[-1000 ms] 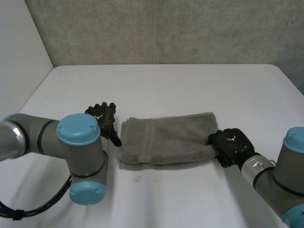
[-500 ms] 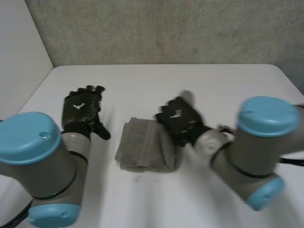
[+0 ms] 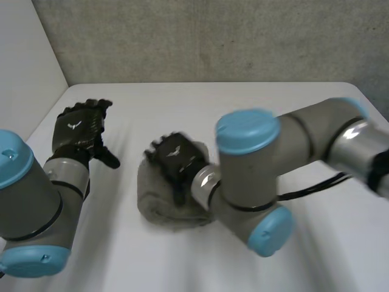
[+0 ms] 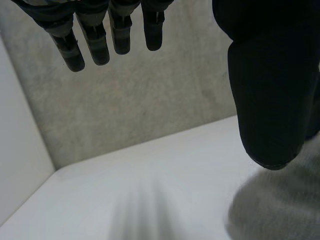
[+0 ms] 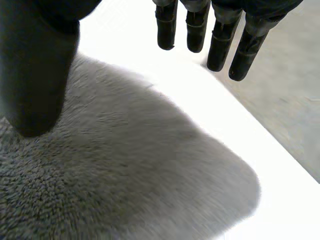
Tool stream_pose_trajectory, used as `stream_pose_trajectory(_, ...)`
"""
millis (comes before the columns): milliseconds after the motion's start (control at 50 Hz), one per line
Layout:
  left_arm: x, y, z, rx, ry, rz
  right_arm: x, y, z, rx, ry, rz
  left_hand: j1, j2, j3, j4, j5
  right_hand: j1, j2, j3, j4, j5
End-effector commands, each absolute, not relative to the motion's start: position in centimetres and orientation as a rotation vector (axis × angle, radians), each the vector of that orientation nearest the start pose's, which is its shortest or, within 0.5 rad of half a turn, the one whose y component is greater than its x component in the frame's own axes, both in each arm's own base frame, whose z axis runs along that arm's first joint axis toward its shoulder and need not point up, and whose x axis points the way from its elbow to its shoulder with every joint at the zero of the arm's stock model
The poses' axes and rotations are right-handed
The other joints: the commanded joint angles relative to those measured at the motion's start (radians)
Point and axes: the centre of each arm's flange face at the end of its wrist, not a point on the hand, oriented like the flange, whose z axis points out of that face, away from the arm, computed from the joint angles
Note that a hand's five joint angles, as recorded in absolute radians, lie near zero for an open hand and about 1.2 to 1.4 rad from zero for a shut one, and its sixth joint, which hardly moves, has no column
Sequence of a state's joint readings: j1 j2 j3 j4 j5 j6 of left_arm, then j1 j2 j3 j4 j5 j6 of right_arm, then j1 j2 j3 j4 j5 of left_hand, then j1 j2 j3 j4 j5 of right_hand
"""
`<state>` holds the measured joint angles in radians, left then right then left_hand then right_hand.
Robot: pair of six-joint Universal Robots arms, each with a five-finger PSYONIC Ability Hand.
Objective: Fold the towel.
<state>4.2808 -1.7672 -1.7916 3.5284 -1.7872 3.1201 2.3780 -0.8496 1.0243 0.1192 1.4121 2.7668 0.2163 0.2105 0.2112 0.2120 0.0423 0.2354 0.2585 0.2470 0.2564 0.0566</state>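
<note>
The grey towel [image 3: 157, 210] lies in a small folded bundle left of the table's middle. My right hand [image 3: 176, 161] hovers just over the bundle's top with straight, spread fingers [image 5: 220, 40] and its thumb [image 5: 35, 75] apart from them, open, with the towel [image 5: 125, 175] under its palm and nothing pinched. My left hand [image 3: 79, 128] is raised at the left, clear of the cloth. It is open, its fingers [image 4: 95, 40] straight, and the towel [image 4: 280, 210] lies to the right of its thumb.
The white table [image 3: 273, 115] stretches bare to the right and back of the towel. A grey wall [image 3: 213, 36] runs along its far edge and a white wall [image 3: 24, 79] closes the left side. My right arm [image 3: 292, 158] reaches across the table's middle.
My right hand carried the towel's right end over to the left, folding it into a short bundle, then let go. My left hand rose and moved away to the left.
</note>
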Motion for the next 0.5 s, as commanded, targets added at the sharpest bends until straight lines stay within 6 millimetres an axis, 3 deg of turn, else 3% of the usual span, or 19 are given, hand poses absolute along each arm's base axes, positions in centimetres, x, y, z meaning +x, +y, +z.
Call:
stream_pose_trajectory(20,-26.3,-25.3,22.8,0.34,2.368,-2.396,35.9,-21.6,21.8,-0.989,1.975,-1.555,0.032,0.038,0.038,0.037,0.032,-0.061,-0.084,-0.072,-0.082,-0.057)
stream_pose_trajectory(180,-28.9,-24.1,22.5,0.445,2.421,-2.403,34.5,-22.7,20.7,-0.823,2.03,-1.433,0.035,0.041,0.041,0.04,0.035,-0.061,-0.084,-0.072,-0.082,-0.057)
stream_pose_trajectory(360,-27.8,-22.0,18.6,0.531,2.621,-2.061,36.2,-23.8,17.5,-0.803,2.073,-1.349,0.006,0.012,0.011,0.01,0.005,-0.061,-0.084,-0.072,-0.082,-0.057)
stream_pose_trajectory(500,-27.3,-21.2,16.1,0.576,2.677,-1.929,38.0,-23.1,16.2,-0.854,2.059,-1.335,-0.006,0.0,-0.001,-0.001,-0.006,-0.061,-0.084,-0.072,-0.082,-0.057)
